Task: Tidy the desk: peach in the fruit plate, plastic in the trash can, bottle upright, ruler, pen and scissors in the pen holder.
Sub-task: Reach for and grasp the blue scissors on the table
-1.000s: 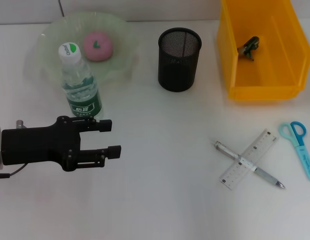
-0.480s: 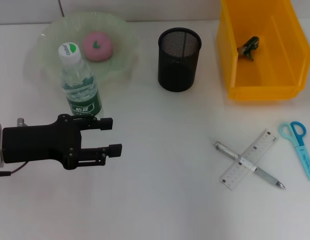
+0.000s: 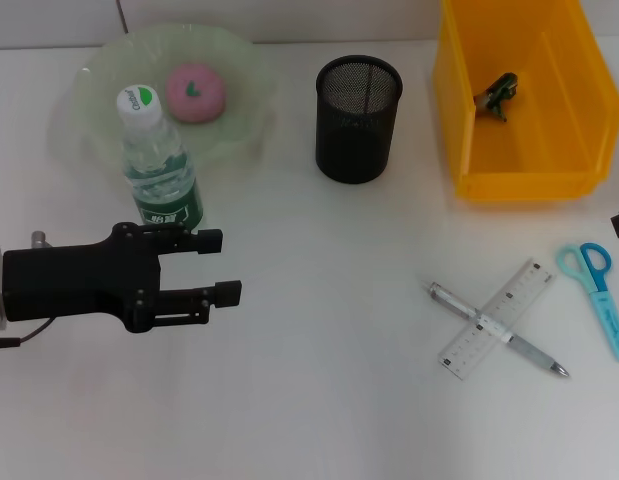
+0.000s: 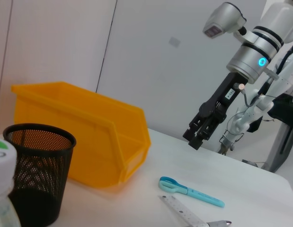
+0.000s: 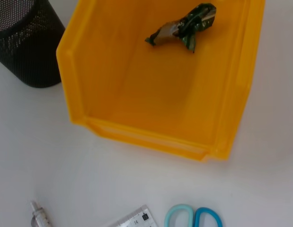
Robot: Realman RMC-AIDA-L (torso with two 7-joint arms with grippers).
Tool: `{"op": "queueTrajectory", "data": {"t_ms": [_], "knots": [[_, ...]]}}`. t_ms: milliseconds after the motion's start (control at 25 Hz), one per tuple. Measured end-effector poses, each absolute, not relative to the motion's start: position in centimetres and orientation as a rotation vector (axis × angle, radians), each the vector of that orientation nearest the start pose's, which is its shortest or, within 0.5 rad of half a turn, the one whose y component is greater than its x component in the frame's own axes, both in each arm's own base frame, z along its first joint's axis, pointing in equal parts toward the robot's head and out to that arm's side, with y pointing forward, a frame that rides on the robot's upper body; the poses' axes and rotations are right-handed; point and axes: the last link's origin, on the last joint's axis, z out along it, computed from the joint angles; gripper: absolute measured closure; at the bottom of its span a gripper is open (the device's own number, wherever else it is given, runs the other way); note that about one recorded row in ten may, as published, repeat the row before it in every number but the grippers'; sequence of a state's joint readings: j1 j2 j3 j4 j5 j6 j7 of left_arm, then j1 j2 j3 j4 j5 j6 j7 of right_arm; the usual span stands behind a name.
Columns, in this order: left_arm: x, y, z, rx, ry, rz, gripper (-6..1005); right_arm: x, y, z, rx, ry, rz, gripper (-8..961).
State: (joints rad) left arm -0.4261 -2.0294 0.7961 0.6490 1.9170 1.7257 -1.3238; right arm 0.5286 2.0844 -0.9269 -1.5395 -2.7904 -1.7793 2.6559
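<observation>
Right end effector (image 4: 197,137): newly entering above the scissors (image 3: 600,292), fingers' state unclear. Left end effector (image 3: 217,266): open, empty, just beside upright bottle (image 3: 159,171); stationery pending.

The peach (image 3: 195,92) lies in the plate (image 3: 99,75), the bottle (image 3: 159,170) before it, pen holder (image 3: 358,117) right.
</observation>
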Motion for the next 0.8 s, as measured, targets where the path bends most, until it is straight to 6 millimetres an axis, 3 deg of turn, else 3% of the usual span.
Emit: {"op": "queueTrajectory", "data": {"t_ms": [800], "knots": [[-27.6, 28.8, 1.0, -2.850, -0.590, -0.787, 273, 25.1, 34.1, 9.3, -2.092, 1.469, -0.430, 193]]}}
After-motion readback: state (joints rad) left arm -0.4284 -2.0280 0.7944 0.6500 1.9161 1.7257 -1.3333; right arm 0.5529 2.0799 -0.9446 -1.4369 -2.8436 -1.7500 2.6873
